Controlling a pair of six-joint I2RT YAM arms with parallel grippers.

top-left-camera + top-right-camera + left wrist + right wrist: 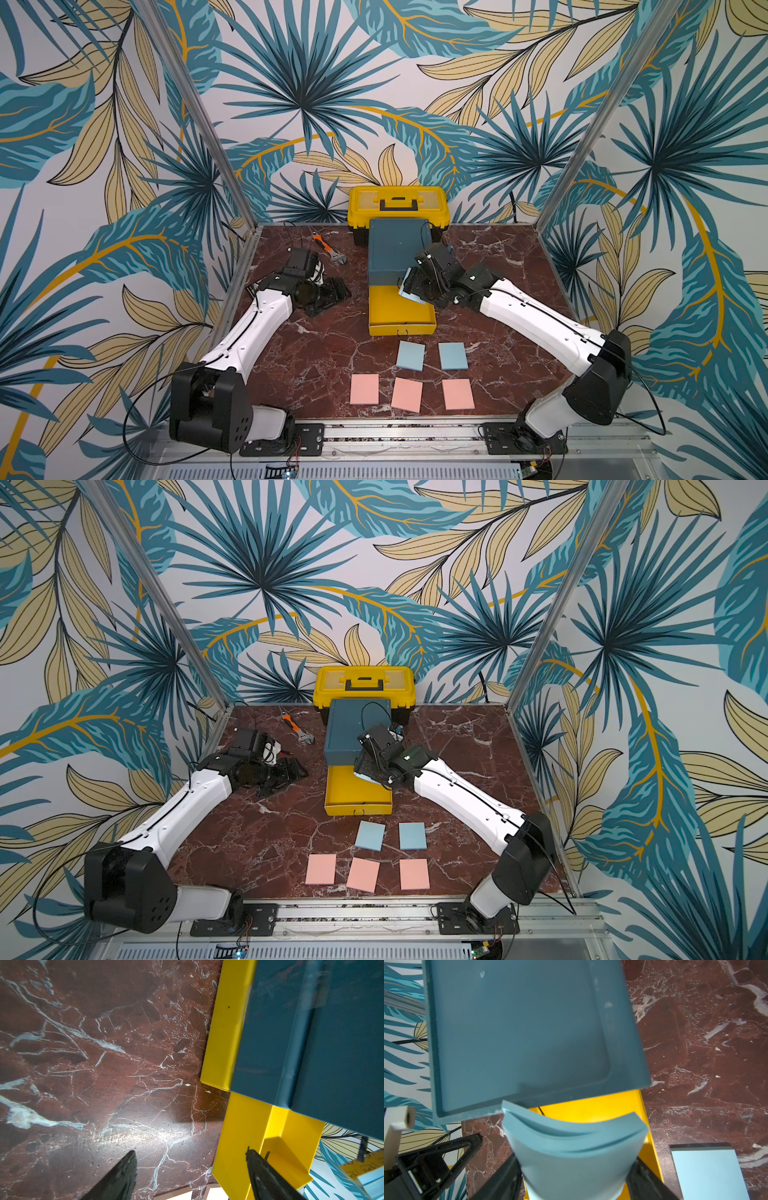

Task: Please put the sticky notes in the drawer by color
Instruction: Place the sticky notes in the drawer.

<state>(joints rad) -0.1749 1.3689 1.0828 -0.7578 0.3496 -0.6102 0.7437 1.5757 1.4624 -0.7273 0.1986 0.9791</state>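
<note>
**Left to right.** The left tool (337,293) lies low over the counter (299,365), beside the teal cabinet (395,249). Its jaws are apart and empty, and it is apparently parked clear of the drawer's path. The cabinet's yellow drawer (401,330) is pulled out toward the robot, open to receive pads from above. Over the drawer's cabinet end, the right tool (576,1165) is clamped on the held blue pad (571,1136). The pad is squeezed by its side edges so that it bows, and it hangs above the tray, probably for release.

**Counts.**
- **Blue, three:** the one held, plus the left blue pad (410,355) and the right blue pad (453,356) in a row in front of the drawer.
- **Pink, three:** the left pink pad (364,389), the middle pink pad (407,394) and the right pink pad (458,394) in the nearer row. The rows appear grouped by colour for easy reach.
- **Green:** none in view.
- **Drawers open:** one.
</note>
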